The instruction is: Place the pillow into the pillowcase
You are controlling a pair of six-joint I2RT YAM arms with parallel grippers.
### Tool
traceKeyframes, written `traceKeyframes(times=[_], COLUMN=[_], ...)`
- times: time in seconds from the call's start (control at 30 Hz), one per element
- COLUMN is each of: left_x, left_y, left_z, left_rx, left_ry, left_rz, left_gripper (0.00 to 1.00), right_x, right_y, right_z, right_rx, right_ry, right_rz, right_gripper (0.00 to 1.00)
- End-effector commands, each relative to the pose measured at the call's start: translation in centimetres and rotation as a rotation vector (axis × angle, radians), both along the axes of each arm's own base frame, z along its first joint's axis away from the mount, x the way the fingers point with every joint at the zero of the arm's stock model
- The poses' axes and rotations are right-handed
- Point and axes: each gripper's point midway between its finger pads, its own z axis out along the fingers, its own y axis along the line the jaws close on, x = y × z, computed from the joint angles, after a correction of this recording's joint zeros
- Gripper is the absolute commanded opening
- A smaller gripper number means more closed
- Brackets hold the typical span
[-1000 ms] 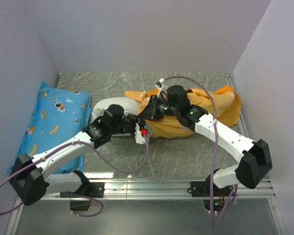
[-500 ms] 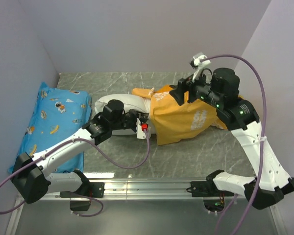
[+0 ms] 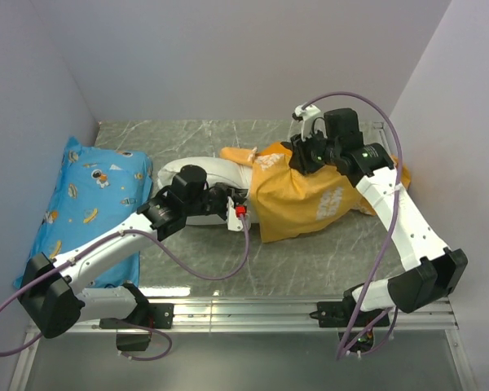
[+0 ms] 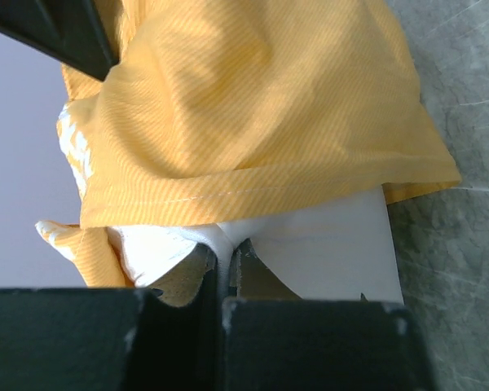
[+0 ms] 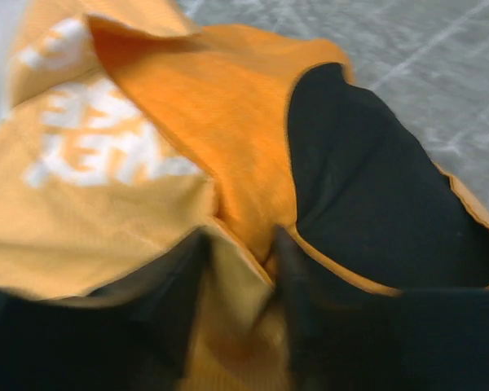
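The orange pillowcase [image 3: 306, 204] lay crumpled on the grey marbled tabletop [image 3: 326, 252], its side with the white logos [image 3: 330, 199] facing up. The white pillow [image 3: 197, 173] stuck out of the pillowcase's left-hand opening. One end was tucked under the orange hem and the rest lay bare on the tabletop, just left of the pillowcase.

The left end effector [image 3: 231, 208] sat at the middle of that opening. In the left wrist view its fingers were pressed together, with a pinch of the pillow's white cloth caught between them just beneath the pillowcase's stitched hem.

The right end effector [image 3: 297, 159] hung at the far upper edge of the pillowcase, touching the cloth there. The right wrist view was blurred. Its two dark fingers [image 5: 183, 269] stood part-way apart, astride a raised ridge of orange fabric. Whether they actually gripped that ridge could not be told. A black patch [image 5: 375, 195] of the pillowcase's print showed just right of that ridge.

A blue cartoon-print pillow [image 3: 85, 199] lay well to the left of the pillowcase, beyond the white pillow and apart from both.
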Motion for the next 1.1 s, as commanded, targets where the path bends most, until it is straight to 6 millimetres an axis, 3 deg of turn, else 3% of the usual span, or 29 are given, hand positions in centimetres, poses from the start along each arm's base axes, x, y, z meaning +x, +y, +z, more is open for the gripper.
traceKeyframes(times=[0.0,0.13,0.2,0.3,0.47,0.6,0.63,0.67,0.7,0.73,0.77,0.8,0.87,0.9,0.97,1.0,1.07], left_x=[-0.1,0.4,1.0,1.7,2.2,1.5,1.4,1.4,1.0,1.0,0.9,0.7,0.7,0.6,0.5,0.4,0.5], left_y=[-1.2,-1.7,-2.0,-2.1,-1.4,-0.5,-0.2,0.2,0.6,0.9,1.2,1.7,2.3,2.5,2.8,3.0,3.1], left_z=[3.8,4.6,5.9,7.5,8.6,7.8,7.6,7.3,6.9,6.5,6.1,5.4,4.7,4.1,3.4,3.0,2.7], left_rx=[-0.081,-0.105,-0.126,-0.152,-0.173,-0.151,-0.142,-0.131,-0.125,-0.114,-0.104,-0.095,-0.088,-0.083,-0.076,-0.074,-0.075], left_ry=[-0.053,-0.050,-0.043,-0.061,-0.075,-0.065,-0.060,-0.050,-0.029,-0.017,-0.012,-0.004,0.015,0.030,0.053,0.063,0.067], left_rz=[-0.049,-0.043,-0.038,-0.025,-0.005,-0.005,-0.004,0.000,-0.002,0.002,0.007,0.015,0.030,0.035,0.043,0.050,0.066], left_gripper=[0.00,0.00,0.00,0.00,0.00,0.00,0.00,0.00,0.00,0.00,0.00,0.00,0.00,0.00,0.00,0.00,0.00], right_x=[-2.7,-7.2,-9.0,-10.2,-8.4,-6.7,-7.4,-6.8,-7.0,-6.5,-4.9,-4.2,-3.9,-2.6,-3.2,-3.0,-3.5], right_y=[3.3,8.8,11.3,14.0,17.0,18.5,18.0,16.8,15.0,13.3,10.5,8.3,4.3,0.7,-2.8,-5.8,-8.9], right_z=[3.0,7.7,9.0,11.0,12.2,9.7,8.5,8.7,9.5,10.2,11.1,13.8,13.8,14.7,12.4,10.9,8.7], right_rx=[0.160,0.332,0.375,0.460,0.590,0.608,0.556,0.536,0.506,0.499,0.497,0.481,0.411,0.346,0.237,0.151,0.083], right_ry=[0.030,0.049,0.033,0.043,0.095,0.153,0.216,0.205,0.164,0.139,0.113,0.020,0.035,-0.064,-0.025,-0.044,-0.008], right_rz=[0.166,0.365,0.443,0.481,0.435,0.417,0.425,0.419,0.418,0.390,0.324,0.303,0.207,0.170,0.108,0.057,0.002], right_gripper=[0.28,0.11,0.00,0.00,0.00,0.01,0.10,0.22,0.55,0.68,0.80,0.85,0.86,0.86,0.87,0.87,0.87])
